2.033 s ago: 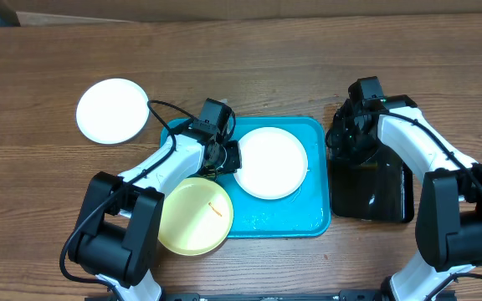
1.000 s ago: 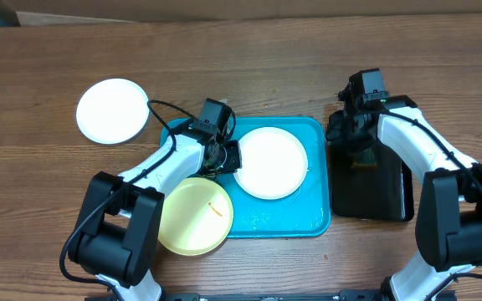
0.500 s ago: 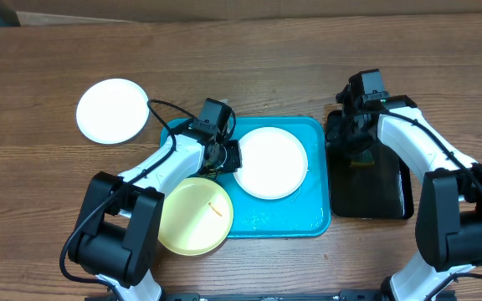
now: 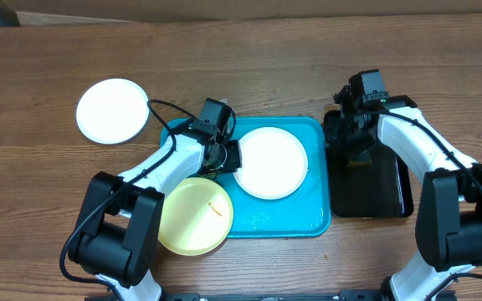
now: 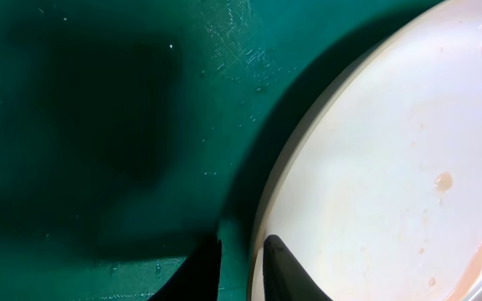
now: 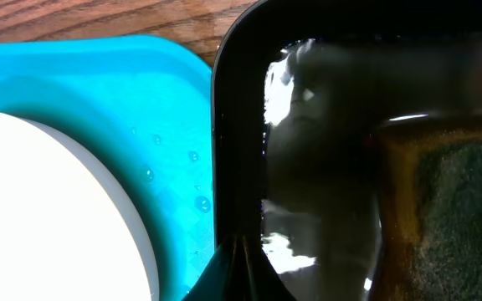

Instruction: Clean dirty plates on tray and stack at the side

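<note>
Overhead, the cyan tray (image 4: pixel 283 219) lies in the middle of the desk (image 4: pixel 249 58) with one white plate (image 4: pixel 270 162) inside it, toward the far side. A yellow-green plate (image 4: pixel 192 216) with a reddish streak sits at the tray's near left corner, overlapping its rim. A second white plate (image 4: pixel 112 110) rests far left, well apart from the tray. The left gripper (image 5: pixel 241 261) has narrow jaws straddling the left rim of the tray's white plate, which shows orange smears. The right gripper (image 6: pixel 238 251) is at the black tray (image 4: pixel 383 196) just right of the cyan one. Its jaws are closed on the black tray's left rim, and a wet sponge (image 6: pixel 454 209) is nearby.
</note>
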Controlling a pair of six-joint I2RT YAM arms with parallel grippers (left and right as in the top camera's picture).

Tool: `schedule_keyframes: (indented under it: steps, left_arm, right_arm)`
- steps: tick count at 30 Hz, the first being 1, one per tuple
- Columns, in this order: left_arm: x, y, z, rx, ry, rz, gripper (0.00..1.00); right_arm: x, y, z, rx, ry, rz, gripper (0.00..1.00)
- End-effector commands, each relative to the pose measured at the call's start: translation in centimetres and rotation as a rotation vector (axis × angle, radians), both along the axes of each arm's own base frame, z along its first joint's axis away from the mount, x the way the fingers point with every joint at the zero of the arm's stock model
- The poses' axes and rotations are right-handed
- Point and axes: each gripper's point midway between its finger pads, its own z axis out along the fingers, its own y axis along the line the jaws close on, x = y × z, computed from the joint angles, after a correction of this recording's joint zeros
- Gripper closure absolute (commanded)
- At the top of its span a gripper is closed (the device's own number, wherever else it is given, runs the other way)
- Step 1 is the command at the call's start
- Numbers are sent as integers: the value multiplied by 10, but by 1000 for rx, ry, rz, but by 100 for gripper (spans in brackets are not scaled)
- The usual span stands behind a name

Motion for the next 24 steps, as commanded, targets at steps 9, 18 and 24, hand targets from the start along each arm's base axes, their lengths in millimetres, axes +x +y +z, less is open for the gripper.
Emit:
schedule_keyframes:
  steps: [9, 18, 24]
  left_arm:
    - [-2, 1, -5, 11, 8, -5, 80]
    - [-1, 1, -5, 10, 4, -5, 76]
    - [-1, 1, -5, 9, 3, -5, 76]
  right_arm:
    - [29, -32, 52, -31, -47, -77, 92]
    - [33, -171, 69, -135, -34, -459, 84]
    - [14, -243, 69, -132, -22, -659, 15]
